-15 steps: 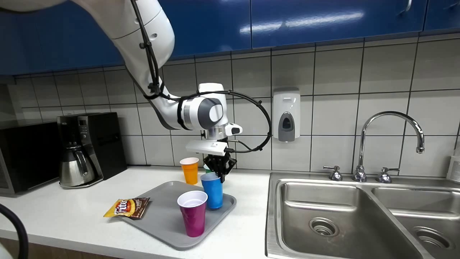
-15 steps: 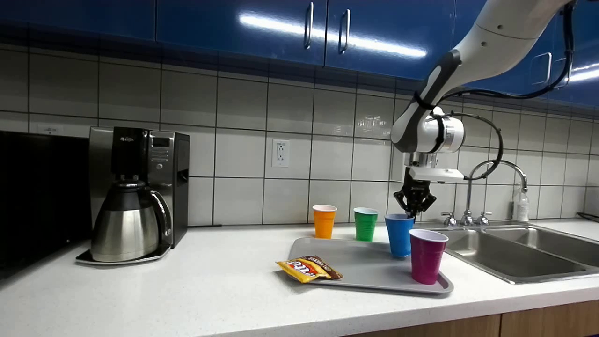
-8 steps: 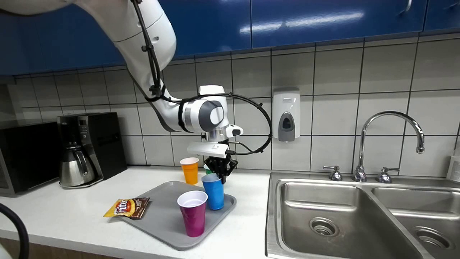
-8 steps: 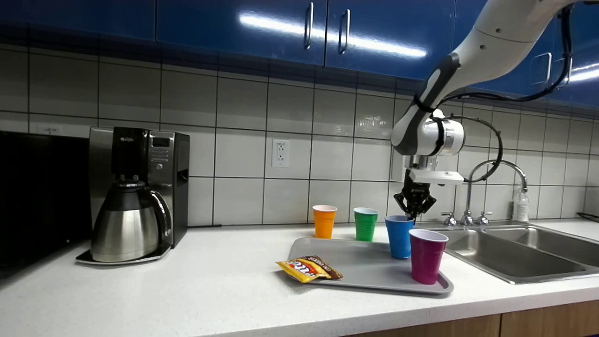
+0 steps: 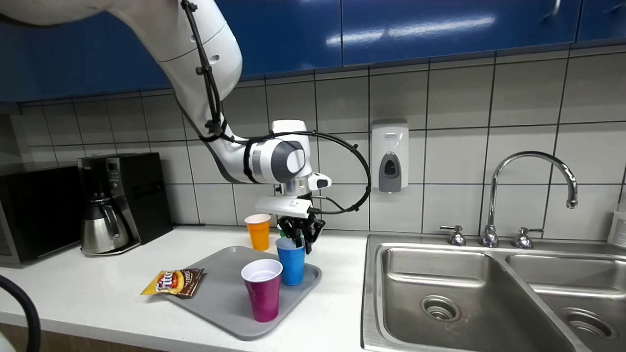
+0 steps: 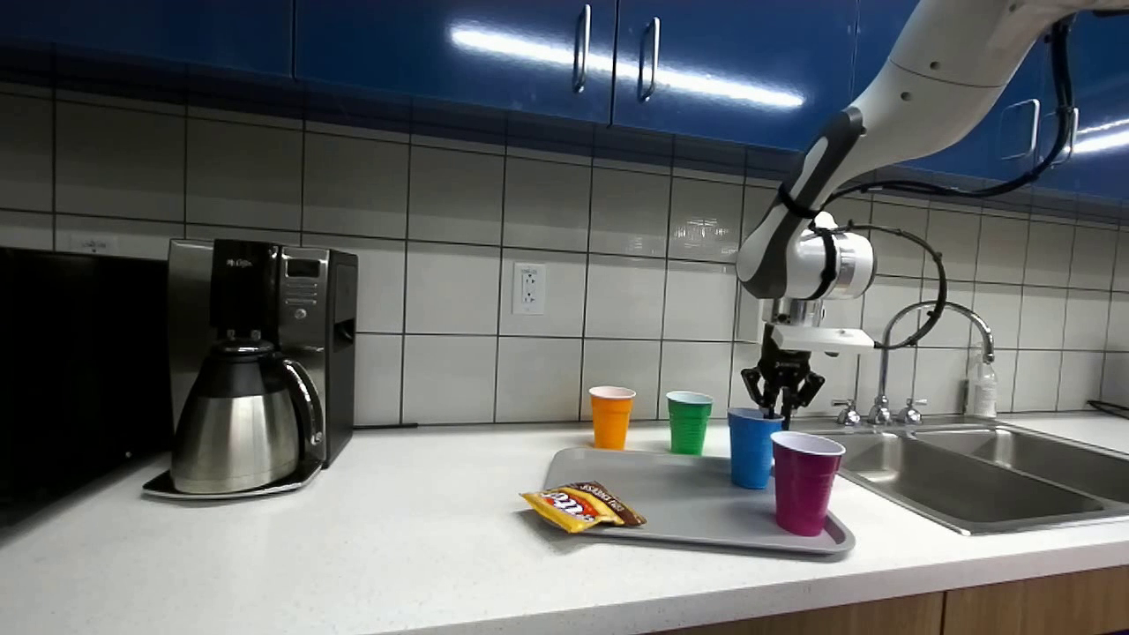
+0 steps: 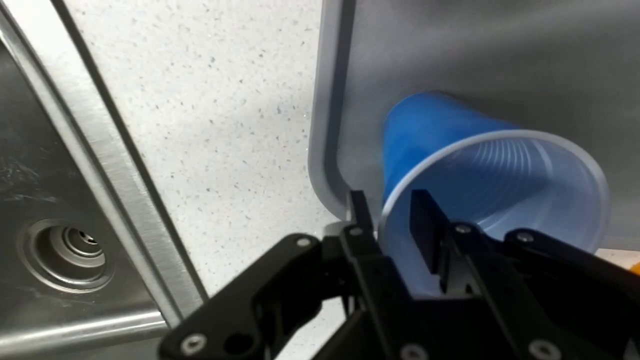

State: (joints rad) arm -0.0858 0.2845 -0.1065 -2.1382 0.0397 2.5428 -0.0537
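My gripper (image 5: 303,247) is at the rim of the upright blue cup (image 5: 292,266), also seen in an exterior view (image 6: 751,454). In the wrist view the gripper (image 7: 389,200) is open, with one finger inside the blue cup (image 7: 425,120) and the other outside its wall. A gap shows between the wall and each finger. The cup stands on a grey tray (image 5: 220,274) near its corner. A purple cup (image 5: 264,298) stands on the tray beside it. An orange cup (image 6: 610,423) and a green cup (image 6: 689,428) stand behind the tray.
A yellow and brown snack packet lies over the tray's edge. A double steel sink (image 5: 440,274) with a faucet (image 5: 530,154) is beside the tray. A coffee maker (image 6: 256,370) stands on the counter. A soap dispenser (image 5: 390,156) hangs on the tiled wall under blue cabinets.
The gripper's fingers have parted and the arm has come down a little. One finger is now inside the blue cup. The blue cup has shifted slightly toward the sink side.
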